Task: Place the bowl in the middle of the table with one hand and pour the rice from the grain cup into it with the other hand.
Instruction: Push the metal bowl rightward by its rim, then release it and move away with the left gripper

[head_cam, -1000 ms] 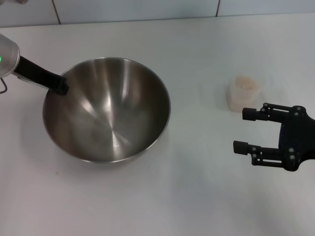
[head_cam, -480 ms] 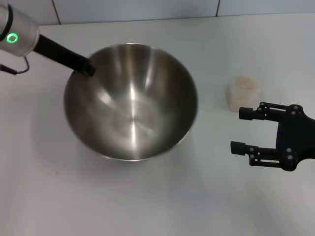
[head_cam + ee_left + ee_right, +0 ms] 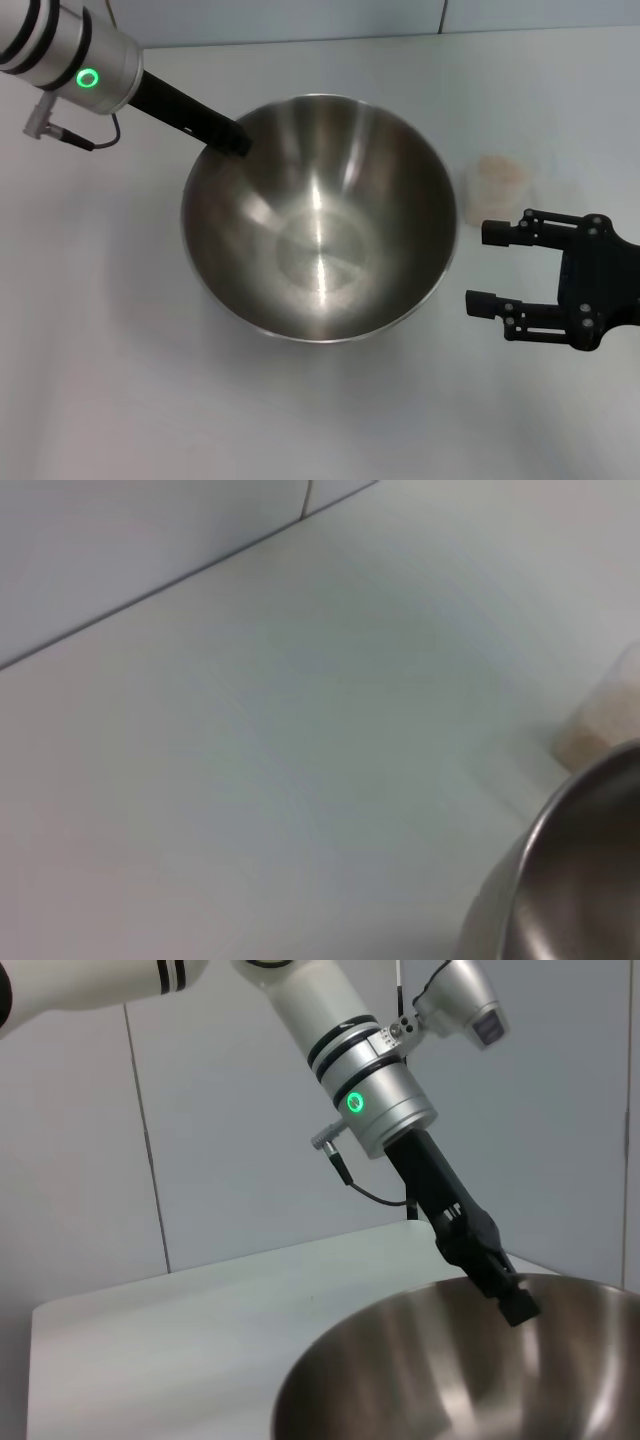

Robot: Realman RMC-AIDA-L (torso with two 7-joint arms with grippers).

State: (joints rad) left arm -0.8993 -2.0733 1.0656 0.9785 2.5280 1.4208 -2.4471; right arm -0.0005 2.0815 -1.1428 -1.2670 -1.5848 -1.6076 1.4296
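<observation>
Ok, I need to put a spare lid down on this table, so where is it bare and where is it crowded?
Bare: the table on the left of the bowl, and the near strip in front of it. Crowded: the right side, where the grain cup stands close to the bowl's rim, with the open right gripper just in front. The left gripper holds the bowl's far-left rim.

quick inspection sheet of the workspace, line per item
surface: white table, bare around the items
job's things: steel bowl near the table's middle, no rice inside; grain cup holding rice stands just beyond the bowl's right rim
clutter: nothing seen
grippers: left gripper clamped on the bowl's far-left rim; right gripper open, hovering near side of the cup, not touching it
cables: short dark cable at the left wrist
surroundings: pale panelled wall behind the table
</observation>
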